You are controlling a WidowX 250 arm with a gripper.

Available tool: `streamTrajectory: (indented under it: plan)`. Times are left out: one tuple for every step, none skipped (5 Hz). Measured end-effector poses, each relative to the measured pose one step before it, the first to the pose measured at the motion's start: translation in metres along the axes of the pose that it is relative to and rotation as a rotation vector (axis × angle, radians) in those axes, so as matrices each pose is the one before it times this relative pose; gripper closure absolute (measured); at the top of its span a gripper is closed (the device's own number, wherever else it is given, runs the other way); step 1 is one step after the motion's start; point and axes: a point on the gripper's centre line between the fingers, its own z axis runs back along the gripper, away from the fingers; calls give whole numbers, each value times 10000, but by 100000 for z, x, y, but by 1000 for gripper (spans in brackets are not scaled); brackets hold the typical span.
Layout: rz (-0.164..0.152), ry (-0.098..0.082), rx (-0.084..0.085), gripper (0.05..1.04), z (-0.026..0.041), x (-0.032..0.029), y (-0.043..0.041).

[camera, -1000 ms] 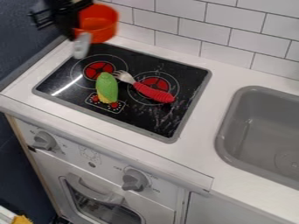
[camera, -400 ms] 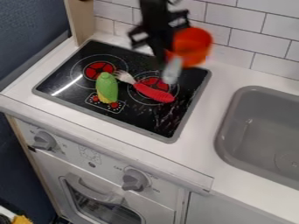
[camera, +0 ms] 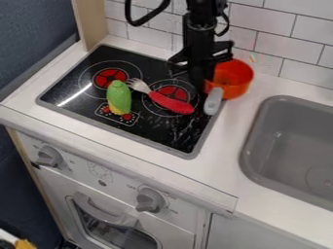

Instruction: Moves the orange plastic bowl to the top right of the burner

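1. Bowl (camera: 238, 80): upper right of the frame, by the stove's (camera: 139, 131) upper-right corner; grey handle (camera: 213, 101) slanting down-left.
2. Gripper (camera: 203, 87): upper centre-right, clamped on the bowl's left side.
3. Fork (camera: 170, 103): above the frame's centre, across the right burner (camera: 171, 90).
4. Green toy (camera: 119, 95): upper left, left of the fork.
5. Sink (camera: 260, 146): right edge.

Front-right stovetop (camera: 170, 135) offers passage; fork (camera: 170, 102) and green vegetable (camera: 119, 96) block the middle
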Motion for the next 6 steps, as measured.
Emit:
streamTrajectory:
  plan:
    - [22,-43,232,1011,-362,42,302]
    - [-114,102,194,982,-123,116,62]
    - [233,256,-209,802,-375,49,337]
    - [24,118,41,508,120,-134,188]
    - [-26,69,-264,206,1052,-183,-72]
    - [-11,108,-329,68,1833,-184,-149]
